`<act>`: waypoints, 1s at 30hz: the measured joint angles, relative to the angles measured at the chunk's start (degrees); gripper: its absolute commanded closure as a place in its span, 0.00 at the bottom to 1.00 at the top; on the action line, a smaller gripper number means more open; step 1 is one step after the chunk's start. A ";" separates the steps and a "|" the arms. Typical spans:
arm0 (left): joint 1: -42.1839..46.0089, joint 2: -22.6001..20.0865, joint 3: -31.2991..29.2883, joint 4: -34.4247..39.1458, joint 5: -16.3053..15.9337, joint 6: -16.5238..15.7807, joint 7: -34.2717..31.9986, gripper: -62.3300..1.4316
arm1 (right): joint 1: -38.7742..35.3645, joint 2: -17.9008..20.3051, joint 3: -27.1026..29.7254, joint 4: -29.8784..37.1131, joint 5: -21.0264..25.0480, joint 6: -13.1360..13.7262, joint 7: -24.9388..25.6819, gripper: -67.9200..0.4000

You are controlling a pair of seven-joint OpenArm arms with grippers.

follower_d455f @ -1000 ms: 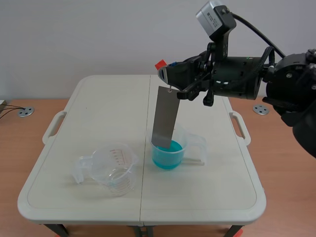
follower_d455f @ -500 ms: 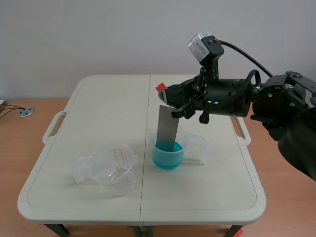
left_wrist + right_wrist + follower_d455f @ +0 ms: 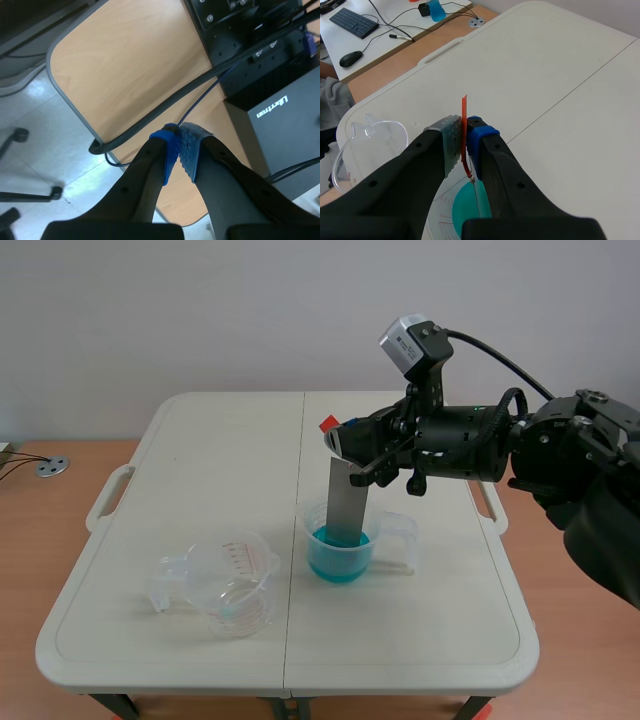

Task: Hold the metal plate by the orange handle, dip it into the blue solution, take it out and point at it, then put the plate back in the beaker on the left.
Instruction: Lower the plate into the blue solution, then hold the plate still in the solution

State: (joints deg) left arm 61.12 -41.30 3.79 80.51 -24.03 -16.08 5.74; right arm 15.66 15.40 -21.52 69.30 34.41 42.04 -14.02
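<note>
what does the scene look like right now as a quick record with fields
metal plate: upright, lower end down in the beaker of blue solution
orange handle: pinched by the right gripper
clear beaker: on the table, left of the blue one, no plate in it
left gripper: shut on nothing, away from the table

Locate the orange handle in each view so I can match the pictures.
Scene view: orange handle in the right gripper, above the blue solution.
Left wrist view: not in it.
Right wrist view: orange handle pinched in the right gripper, blue solution beneath.
Shared landmark: the blue solution.
</note>
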 measured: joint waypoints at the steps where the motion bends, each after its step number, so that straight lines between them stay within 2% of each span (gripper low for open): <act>1: 0.00 0.00 0.00 0.00 -0.87 0.02 -0.02 0.95 | 0.00 0.00 0.00 0.00 0.00 0.00 0.00 0.98; 5: 0.00 0.00 0.00 0.00 -3.34 0.20 -2.08 0.95 | 0.00 0.00 0.00 0.00 0.02 0.00 0.00 0.98; 11: 0.00 0.00 0.00 -0.02 -3.48 0.22 -7.28 0.95 | 0.00 0.00 0.00 0.00 0.02 0.00 0.00 0.98; 16: -0.02 0.00 0.00 -1.66 -3.43 0.22 -15.28 0.95 | 0.00 0.00 0.00 0.00 0.02 0.00 0.00 0.98; 23: -0.02 0.00 0.00 -4.98 0.00 0.22 -19.74 0.95 | 0.00 0.00 0.00 0.00 0.02 0.00 0.00 0.98; 30: 0.00 0.00 0.00 -5.16 -0.02 0.22 -19.74 0.95 | 0.00 0.00 0.00 0.00 0.02 0.00 0.00 0.98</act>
State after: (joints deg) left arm 61.12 -41.30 3.79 75.35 -24.05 -15.86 -14.00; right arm 15.66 15.40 -21.52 69.30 34.44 42.04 -14.02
